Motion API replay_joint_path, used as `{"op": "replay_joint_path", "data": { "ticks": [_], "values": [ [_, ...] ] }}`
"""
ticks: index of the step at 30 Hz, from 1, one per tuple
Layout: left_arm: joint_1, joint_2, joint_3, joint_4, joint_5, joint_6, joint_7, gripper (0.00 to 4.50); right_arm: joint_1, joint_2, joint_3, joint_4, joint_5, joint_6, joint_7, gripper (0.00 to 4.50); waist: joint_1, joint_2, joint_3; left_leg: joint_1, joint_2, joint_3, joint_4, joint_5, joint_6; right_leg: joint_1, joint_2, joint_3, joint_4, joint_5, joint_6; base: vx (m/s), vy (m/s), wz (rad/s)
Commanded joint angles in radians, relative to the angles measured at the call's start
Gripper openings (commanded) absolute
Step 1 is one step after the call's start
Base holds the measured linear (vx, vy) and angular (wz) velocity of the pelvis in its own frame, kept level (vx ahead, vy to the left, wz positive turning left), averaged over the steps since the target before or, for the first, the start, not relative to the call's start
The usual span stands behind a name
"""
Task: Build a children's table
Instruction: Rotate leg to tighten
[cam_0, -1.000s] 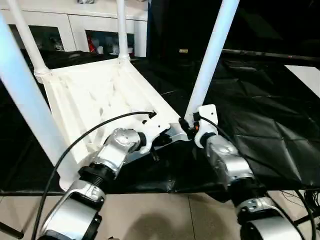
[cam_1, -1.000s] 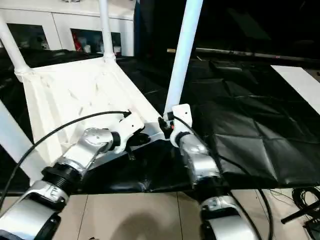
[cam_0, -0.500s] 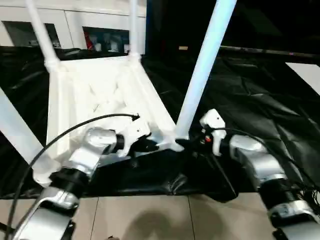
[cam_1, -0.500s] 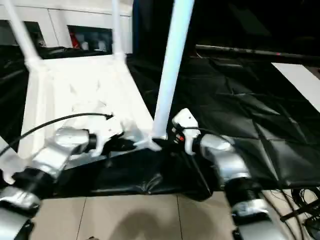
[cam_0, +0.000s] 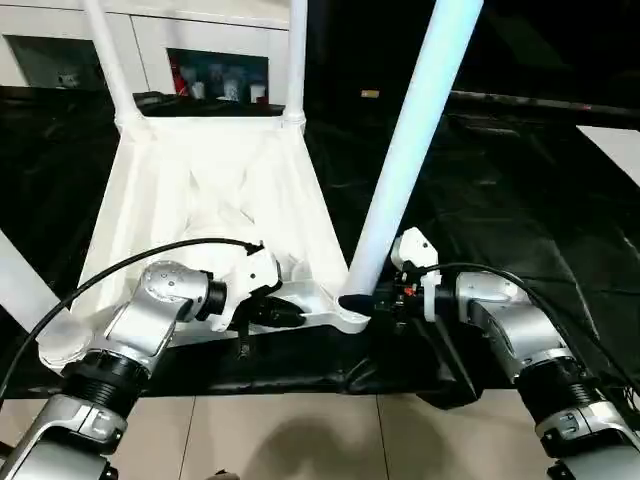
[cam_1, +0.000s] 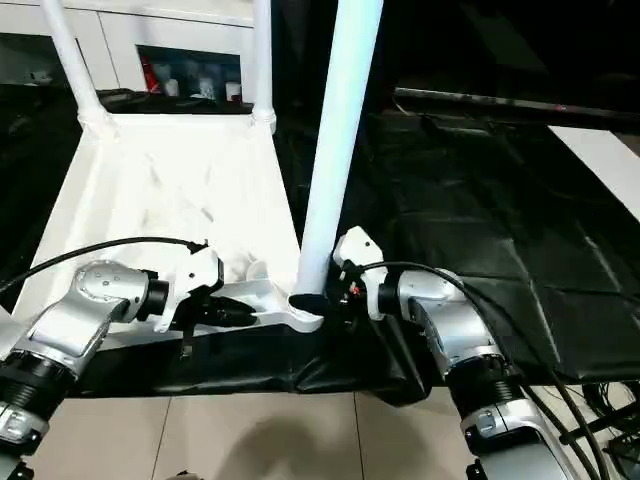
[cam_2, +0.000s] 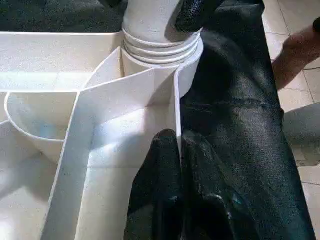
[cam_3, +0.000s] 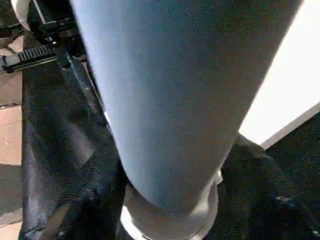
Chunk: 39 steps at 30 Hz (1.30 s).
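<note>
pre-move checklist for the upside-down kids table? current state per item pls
1. Table top upside down on the black cloth, ribs up: ok.
2. Near-right leg seated in its corner socket, threads partly showing: cannot tell if fully home.
3. Left gripper pinches the near edge wall: ok.
4. Right gripper at that leg's base; grip: cannot tell.
5. Two far legs upright in their sockets: ok.
6. Near edge sits back from the big table's front: ok.
</note>
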Motion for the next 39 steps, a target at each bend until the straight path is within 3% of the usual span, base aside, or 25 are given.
{"op": "replay_joint_path", "data": {
  "ticks": [1,2,6,10,13,15,17,18,20,21,23,24,29,30,32,33,34,35,36,39],
  "values": [
    [0.014,-0.012,-0.034,-0.032,-0.026,0.002,-0.056,0.00,0.005,-0.019,-0.002,0.005,-0.009,0.000,-0.012,2.34,-0.002,0.007,-0.056,0.014,0.020,0.003,-0.058,-0.206,0.028,0.046,-0.039,0.032,-0.058,-0.109,-0.219,0.000,0.000,0.00],
    [0.014,-0.012,-0.034,-0.032,-0.027,0.003,-0.055,0.00,0.006,-0.019,-0.003,0.006,-0.010,-0.003,-0.010,2.11,-0.002,0.007,-0.056,0.014,0.020,0.003,-0.058,-0.209,0.028,0.046,-0.039,0.032,-0.059,-0.111,-0.219,0.000,0.000,0.00],
    [0.015,-0.011,-0.033,-0.030,-0.027,0.001,-0.052,0.00,0.008,-0.015,-0.008,0.011,-0.012,-0.005,-0.009,1.98,-0.003,0.008,-0.057,0.014,0.020,0.003,-0.057,-0.207,0.026,0.047,-0.038,0.033,-0.058,-0.099,-0.221,0.000,0.000,0.00],
    [-0.012,-0.046,-0.019,0.046,0.021,-0.006,0.068,0.00,0.012,0.026,-0.054,0.053,-0.009,-0.010,-0.123,1.96,-0.004,0.012,-0.055,0.014,0.019,0.003,-0.058,-0.216,0.021,0.045,-0.038,0.033,-0.059,-0.105,-0.223,0.000,0.000,0.00],
    [-0.070,-0.119,0.005,0.169,0.056,-0.013,0.227,0.00,0.007,0.109,-0.118,0.151,-0.016,-0.019,-0.352,1.96,-0.006,0.011,-0.053,0.020,0.017,0.003,-0.061,-0.276,-0.014,0.038,-0.041,0.035,-0.073,-0.224,-0.198,0.000,0.000,0.00],
    [-0.085,-0.138,0.012,0.196,0.060,-0.011,0.264,0.00,0.007,0.130,-0.132,0.169,-0.015,-0.017,-0.403,1.96,-0.008,0.009,-0.051,0.019,0.015,-0.003,-0.064,-0.310,-0.033,0.039,-0.044,0.032,-0.082,-0.322,-0.165,0.000,0.000,0.00],
    [-0.104,-0.164,0.017,0.226,0.063,-0.006,0.302,0.00,0.012,0.155,-0.138,0.180,-0.021,-0.015,-0.459,1.96,-0.009,0.006,-0.051,0.020,0.016,-0.002,-0.064,-0.319,-0.032,0.036,-0.044,0.034,-0.086,-0.344,-0.152,0.000,0.000,0.00],
    [-0.143,-0.216,0.027,0.290,0.069,-0.006,0.379,0.00,0.015,0.212,-0.150,0.200,-0.040,-0.009,-0.592,1.96,-0.011,0.012,-0.045,0.022,0.013,-0.003,-0.067,-0.353,-0.032,0.028,-0.042,0.033,-0.096,-0.411,-0.128,0.000,0.000,0.00],
    [-0.173,-0.257,0.033,0.341,0.076,-0.011,0.444,0.00,0.013,0.253,-0.154,0.215,-0.063,-0.009,-0.695,1.95,-0.010,0.012,-0.047,0.025,0.012,-0.009,-0.068,-0.377,-0.048,0.027,-0.046,0.031,-0.101,-0.476,-0.104,0.000,0.000,0.00],
    [-0.188,-0.273,0.035,0.367,0.083,-0.016,0.476,0.00,0.005,0.271,-0.156,0.229,-0.077,-0.006,-0.752,1.95,-0.012,0.020,-0.047,0.026,0.013,-0.011,-0.069,-0.387,-0.049,0.026,-0.046,0.030,-0.105,-0.484,-0.098,0.000,0.000,0.00],
    [-0.223,-0.311,0.038,0.423,0.096,-0.039,0.527,0.00,-0.028,0.325,-0.163,0.278,-0.102,-0.016,-0.869,1.95,-0.014,0.029,-0.047,0.029,0.009,-0.012,-0.069,-0.413,-0.048,0.020,-0.043,0.030,-0.107,-0.487,-0.093,0.000,0.000,0.00],
    [-0.229,-0.319,0.039,0.432,0.097,-0.046,0.528,0.00,-0.037,0.338,-0.165,0.288,-0.103,-0.023,-0.885,1.95,-0.018,0.023,-0.048,0.029,0.008,-0.013,-0.069,-0.422,-0.047,0.021,-0.043,0.028,-0.108,-0.495,-0.090,0.000,0.000,0.00],
    [-0.232,-0.310,0.028,0.443,0.110,-0.065,0.515,0.00,-0.054,0.341,-0.157,0.304,-0.106,-0.054,-0.870,1.95,-0.016,0.027,-0.051,0.021,0.011,-0.011,-0.071,-0.409,-0.025,0.026,-0.042,0.030,-0.104,-0.430,-0.099,0.000,0.000,0.00],
    [-0.228,-0.299,0.029,0.447,0.110,-0.079,0.502,0.00,-0.054,0.333,-0.177,0.292,-0.082,-0.075,-0.832,2.51,-0.017,0.020,-0.052,0.018,0.011,-0.009,-0.070,-0.393,-0.016,0.029,-0.042,0.031,-0.102,-0.405,-0.107,0.000,0.000,0.00],
    [-0.226,-0.292,0.029,0.451,0.112,-0.088,0.494,0.00,-0.054,0.327,-0.186,0.284,-0.074,-0.087,-0.813,2.65,-0.015,0.024,-0.052,0.019,0.012,-0.008,-0.070,-0.384,-0.008,0.029,-0.043,0.032,-0.101,-0.394,-0.113,0.000,0.000,0.00],
    [-0.226,-0.284,0.031,0.466,0.114,-0.110,0.491,0.00,-0.061,0.312,-0.191,0.279,-0.069,-0.100,-0.783,2.67,-0.014,0.024,-0.052,0.016,0.011,-0.008,-0.071,-0.375,-0.005,0.032,-0.042,0.031,-0.100,-0.385,-0.114,0.000,0.000,0.00],
    [-0.222,-0.277,0.032,0.465,0.113,-0.115,0.480,0.00,-0.065,0.296,-0.190,0.275,-0.069,-0.107,-0.762,2.82,-0.012,0.014,-0.053,0.014,0.012,-0.008,-0.070,-0.356,0.001,0.035,-0.044,0.030,-0.096,-0.380,-0.114,0.000,0.000,0.00],
    [-0.217,-0.270,0.032,0.460,0.110,-0.117,0.468,0.00,-0.068,0.281,-0.190,0.270,-0.069,-0.110,-0.742,2.91,-0.012,0.018,-0.053,0.015,0.012,-0.006,-0.070,-0.351,0.003,0.033,-0.044,0.031,-0.097,-0.374,-0.117,0.000,0.000,0.00],
    [-0.207,-0.257,0.032,0.445,0.106,-0.120,0.446,0.00,-0.067,0.254,-0.182,0.249,-0.062,-0.094,-0.687,2.99,-0.014,0.012,-0.052,0.012,0.013,-0.005,-0.069,-0.340,0.007,0.035,-0.044,0.031,-0.097,-0.368,-0.121,0.000,0.000,0.00],
    [-0.177,-0.221,0.031,0.406,0.094,-0.145,0.378,0.00,-0.059,0.171,-0.142,0.193,-0.057,-0.068,-0.524,3.17,-0.010,0.014,-0.055,0.006,0.016,-0.004,-0.065,-0.288,0.029,0.042,-0.043,0.031,-0.088,-0.290,-0.139,0.000,0.000,0.00]
  ]
}}
